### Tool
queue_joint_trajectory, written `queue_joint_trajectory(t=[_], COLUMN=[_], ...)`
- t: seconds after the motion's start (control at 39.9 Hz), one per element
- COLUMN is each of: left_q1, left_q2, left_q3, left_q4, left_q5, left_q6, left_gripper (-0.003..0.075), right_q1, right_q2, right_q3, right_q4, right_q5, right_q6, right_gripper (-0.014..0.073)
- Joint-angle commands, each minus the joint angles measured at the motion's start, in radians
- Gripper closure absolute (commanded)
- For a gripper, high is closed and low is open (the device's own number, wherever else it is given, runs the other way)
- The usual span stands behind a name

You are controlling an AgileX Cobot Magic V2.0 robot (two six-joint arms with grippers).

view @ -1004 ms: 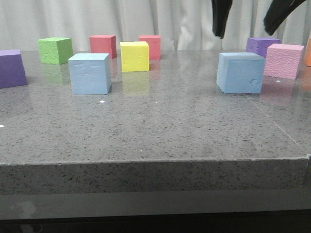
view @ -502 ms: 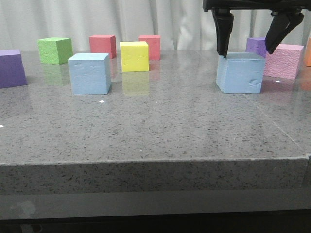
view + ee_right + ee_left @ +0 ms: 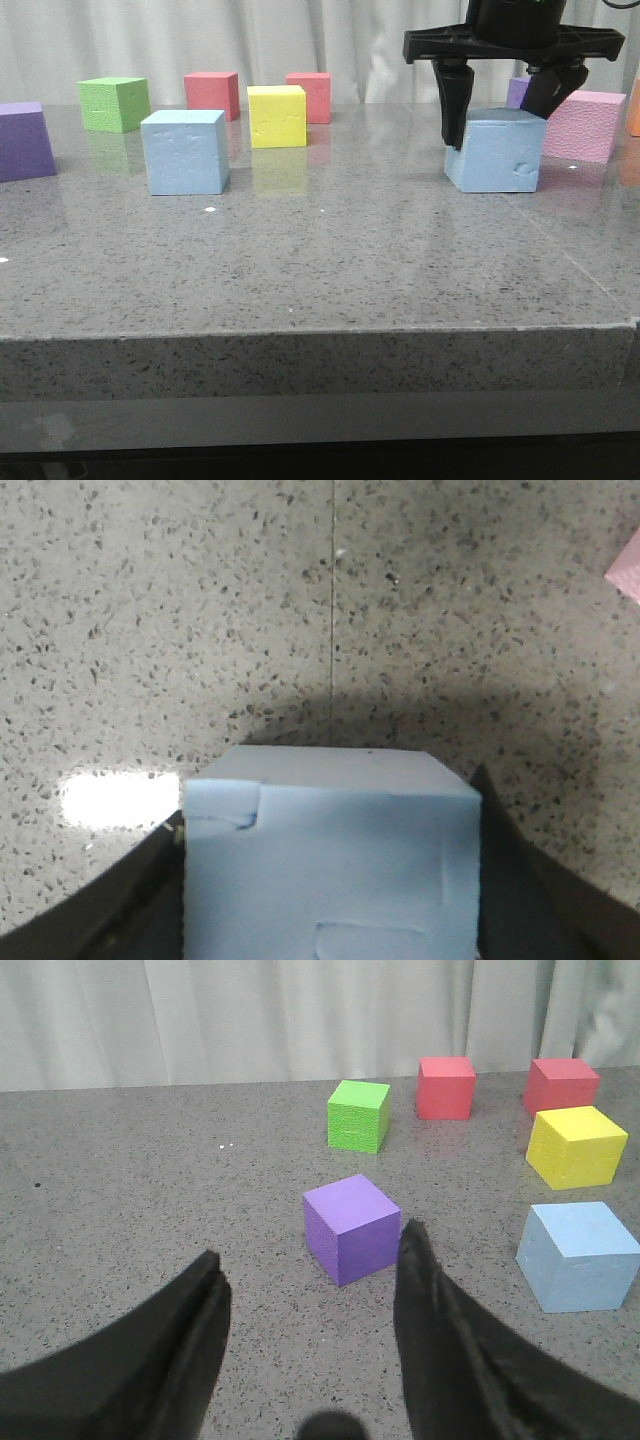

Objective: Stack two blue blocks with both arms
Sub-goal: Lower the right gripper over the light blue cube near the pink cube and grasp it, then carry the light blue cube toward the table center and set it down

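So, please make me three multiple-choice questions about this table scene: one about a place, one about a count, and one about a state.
1. Where is the right claw?
A. Around the blue block with the dent
B. Above the yellow block
C. Beside the green block

2. How many red blocks stand on the table?
A. One
B. Two
C. Four

3. In what state is the left claw?
A. Shut on the purple block
B. Open, holding nothing
C. Shut on the other blue block

Answers:
1. A: in the front view one finger stands on each side of the dented block.
2. B: one red block and a second red block stand at the back.
3. B: the left wrist view shows its fingers spread, with the purple block lying on the table beyond them.
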Motion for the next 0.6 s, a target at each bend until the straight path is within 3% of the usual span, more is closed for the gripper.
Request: queue_joint_trajectory(t=[0.0,0.2,0.35,0.58], left_q1=[-0.006,-0.006,-0.006,-0.006], left_q2=[0.011,0.011,0.011,0.011], left_q3=[-0.027,-0.027,-0.027,-0.027], left_q4=[0.0,0.0,0.0,0.0], left_q5=[-0.077,-0.077,-0.077,-0.077], left_q6=[-0.008,-0.008,-0.008,-0.008], left_gripper=[0.0356,0.0356,0.0356,0.0356], right_q1=[0.0,0.006,0.072,0.234], right_q2=[-0.052,-0.073,-0.093,-0.085], right_q3=[-0.033,-0.033,-0.033,-0.033], right_q4=[0.011,0.102,0.102,-0.064], right_q5=[-0.029,-0.014,-0.013,-0.014], right_q6=[0.0,0.0,0.007,0.24], right_gripper=[0.0153,0.0158,0.0158,0.0158])
